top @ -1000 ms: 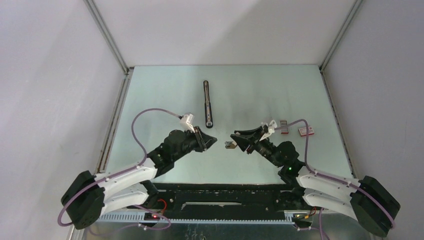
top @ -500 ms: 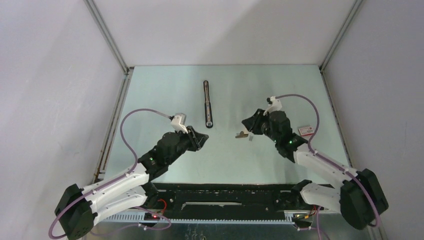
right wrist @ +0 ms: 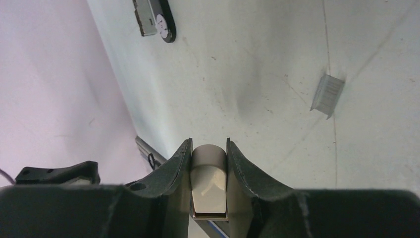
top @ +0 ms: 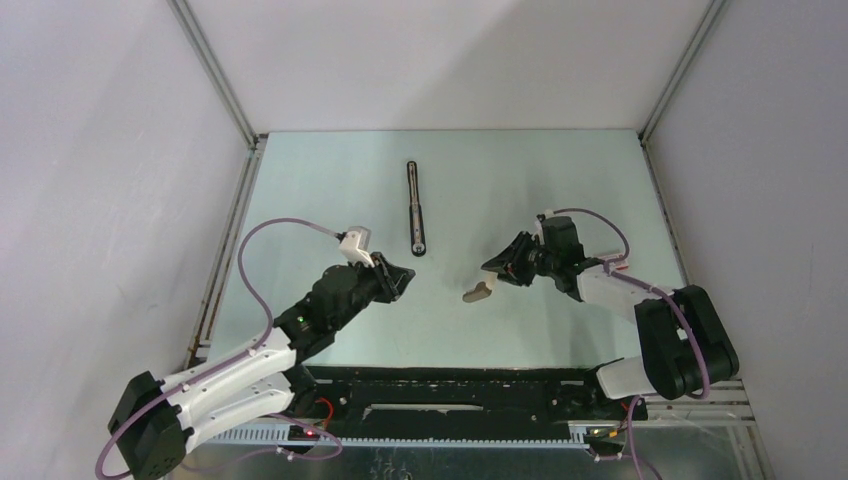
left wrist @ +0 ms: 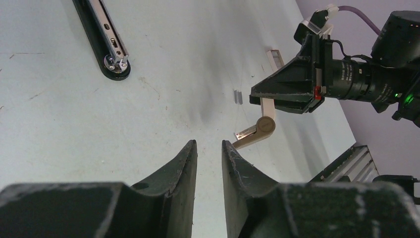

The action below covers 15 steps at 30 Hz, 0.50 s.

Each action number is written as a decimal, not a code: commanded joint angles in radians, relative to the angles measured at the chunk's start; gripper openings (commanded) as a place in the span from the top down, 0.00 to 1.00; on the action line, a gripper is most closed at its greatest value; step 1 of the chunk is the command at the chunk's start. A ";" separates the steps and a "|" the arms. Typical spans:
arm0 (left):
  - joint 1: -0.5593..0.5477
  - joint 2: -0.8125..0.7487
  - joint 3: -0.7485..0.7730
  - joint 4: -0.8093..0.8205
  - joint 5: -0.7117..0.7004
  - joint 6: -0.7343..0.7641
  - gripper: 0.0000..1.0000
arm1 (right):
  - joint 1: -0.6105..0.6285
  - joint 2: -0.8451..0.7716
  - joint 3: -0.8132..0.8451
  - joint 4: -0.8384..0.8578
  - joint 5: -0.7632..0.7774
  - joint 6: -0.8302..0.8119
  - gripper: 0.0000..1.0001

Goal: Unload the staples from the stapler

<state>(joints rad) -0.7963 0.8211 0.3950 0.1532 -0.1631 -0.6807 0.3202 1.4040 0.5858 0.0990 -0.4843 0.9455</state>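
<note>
The stapler (top: 415,208), a long thin black bar with a silvery line, lies flat at the table's far middle. Its rounded end shows in the left wrist view (left wrist: 115,67) and the right wrist view (right wrist: 161,22). The staples (right wrist: 327,95), a short silvery strip, lie loose on the table; they also show in the left wrist view (left wrist: 237,96). My right gripper (top: 492,268) is shut on a beige hinged piece with a metal end (left wrist: 257,131), held just above the table (right wrist: 208,176). My left gripper (top: 406,279) hovers well above the table, empty, its jaws a narrow gap apart (left wrist: 208,144).
A small red-and-white box (top: 617,262) lies at the right, partly behind my right arm. A pale narrow tray (left wrist: 274,58) lies beyond the right gripper. Metal rails run along the table's left edge (top: 228,240) and right edge (top: 668,225).
My right arm has come down and turned its wrist; the beige piece in it has swung down towards the near edge. My left gripper drew back left, then held still.
</note>
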 commanded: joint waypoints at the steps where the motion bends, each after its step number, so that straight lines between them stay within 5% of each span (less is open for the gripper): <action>1: -0.004 -0.016 -0.013 0.014 -0.021 0.003 0.70 | -0.014 -0.009 -0.006 0.058 -0.042 0.076 1.00; 5: -0.004 -0.009 -0.014 0.025 -0.013 0.000 0.73 | -0.034 -0.021 -0.074 0.125 -0.021 0.195 1.00; 11: -0.004 -0.003 -0.016 0.031 -0.002 -0.008 0.76 | -0.040 -0.073 -0.296 0.471 0.063 0.552 1.00; 15: -0.004 -0.018 -0.030 0.032 -0.007 -0.017 0.77 | -0.040 -0.132 -0.366 0.504 0.133 0.629 1.00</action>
<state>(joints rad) -0.7963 0.8200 0.3946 0.1535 -0.1623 -0.6834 0.2836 1.3464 0.2481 0.4374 -0.4347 1.3945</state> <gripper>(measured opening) 0.231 0.345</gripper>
